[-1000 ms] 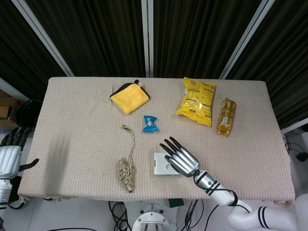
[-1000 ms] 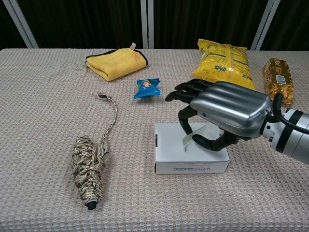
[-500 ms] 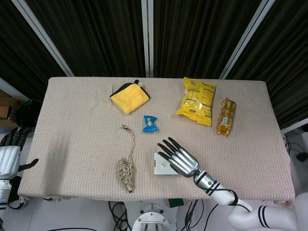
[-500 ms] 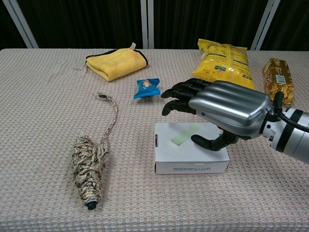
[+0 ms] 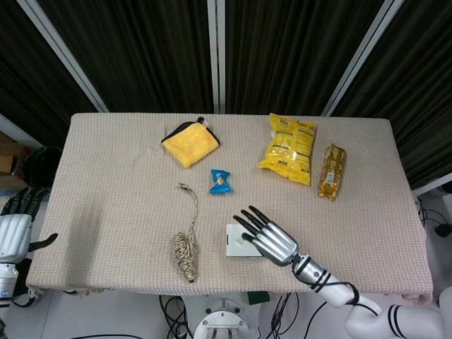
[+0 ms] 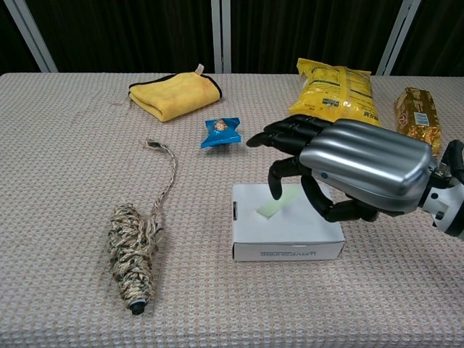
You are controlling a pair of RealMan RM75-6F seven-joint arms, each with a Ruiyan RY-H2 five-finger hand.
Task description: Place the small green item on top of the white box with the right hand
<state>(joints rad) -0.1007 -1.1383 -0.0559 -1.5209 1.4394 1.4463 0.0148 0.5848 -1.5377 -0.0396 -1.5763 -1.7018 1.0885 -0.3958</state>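
Observation:
A small pale green strip (image 6: 274, 204) lies flat on top of the white box (image 6: 290, 230), toward its far middle. My right hand (image 6: 355, 174) hovers just above the box's right half with fingers partly curled and nothing in them; the fingertips (image 6: 275, 190) hang close over the strip. From the head view the right hand (image 5: 272, 240) covers the right part of the white box (image 5: 232, 244) near the table's front edge. My left hand (image 5: 13, 232) hangs off the table's left side, fingers apart and empty.
A twine bundle (image 6: 133, 257) with a loose tail lies left of the box. Behind the box are a blue candy packet (image 6: 222, 132), a folded yellow cloth (image 6: 174, 94), a yellow chip bag (image 6: 336, 90) and a golden snack pack (image 6: 419, 116).
The right hand let go of the green strip, which dropped flat onto the box. The hand then closed partway and drew back toward the right. The left hand stayed still.

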